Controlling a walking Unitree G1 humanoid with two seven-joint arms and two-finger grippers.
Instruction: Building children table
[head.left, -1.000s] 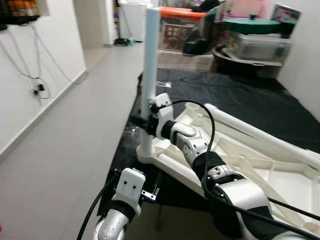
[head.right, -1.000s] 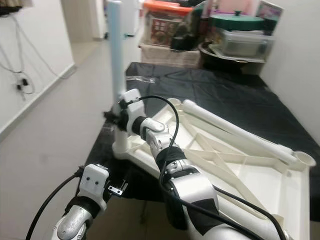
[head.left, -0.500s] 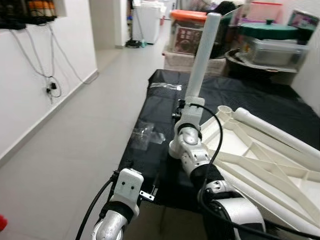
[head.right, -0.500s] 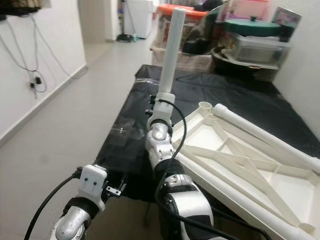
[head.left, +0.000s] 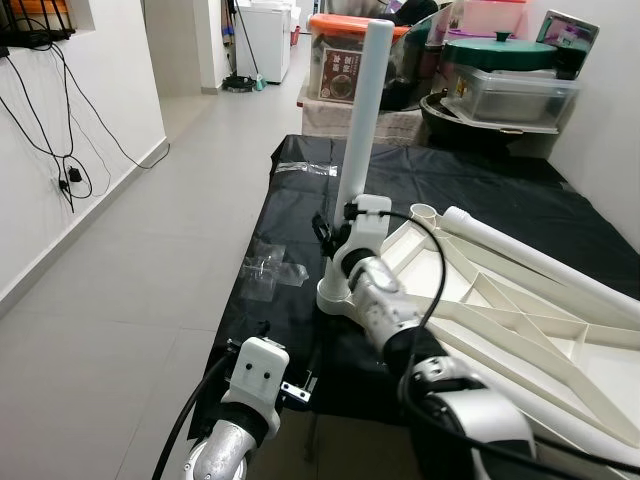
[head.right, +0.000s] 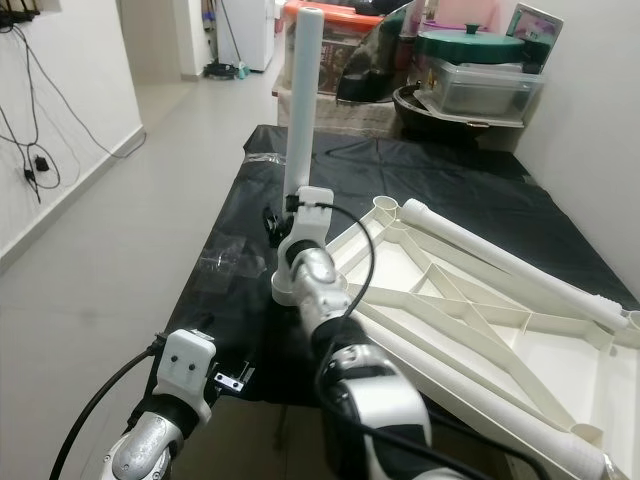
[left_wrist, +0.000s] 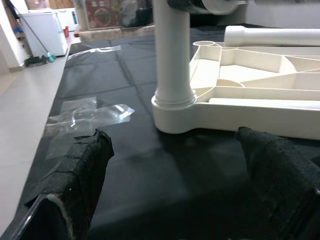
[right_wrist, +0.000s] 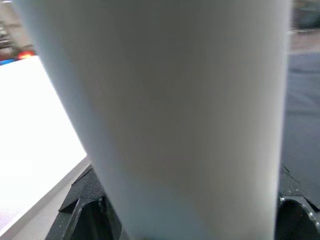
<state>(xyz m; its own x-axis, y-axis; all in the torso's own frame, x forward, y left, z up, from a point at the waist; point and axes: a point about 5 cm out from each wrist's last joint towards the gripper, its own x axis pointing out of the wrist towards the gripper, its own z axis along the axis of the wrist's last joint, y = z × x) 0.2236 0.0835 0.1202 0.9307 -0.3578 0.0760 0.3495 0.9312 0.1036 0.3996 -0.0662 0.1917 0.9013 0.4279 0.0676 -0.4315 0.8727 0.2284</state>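
The right gripper (head.left: 338, 228) is clamped around the white table leg (head.left: 362, 120) low on its shaft, a black finger showing on either side of the tube in the right wrist view, so that is a firm hold just above the corner socket (head.left: 335, 297) of the upturned tabletop (head.left: 500, 310). The leg's foot sits in that socket, at the corner nearest the robot's left. Good form from here, I'd say, is a straight push down along the tube with no sideways lean; gripping this low helps, since a high hold could lever the leg over and bind it in the collar. The leg stands close to upright, long axis vertical, free end pointing at the ceiling, perhaps a touch tilted away from the robot. Lower down, the left gripper (left_wrist: 175, 170) hangs spread wide and empty at the near edge of the black sheet (head.left: 480, 190), looking across it at the socket. On the sheet just left of the corner lies crumpled clear plastic wrap (head.left: 272, 272). A second leg (head.left: 560, 265) lies flat along the tabletop's far rim.
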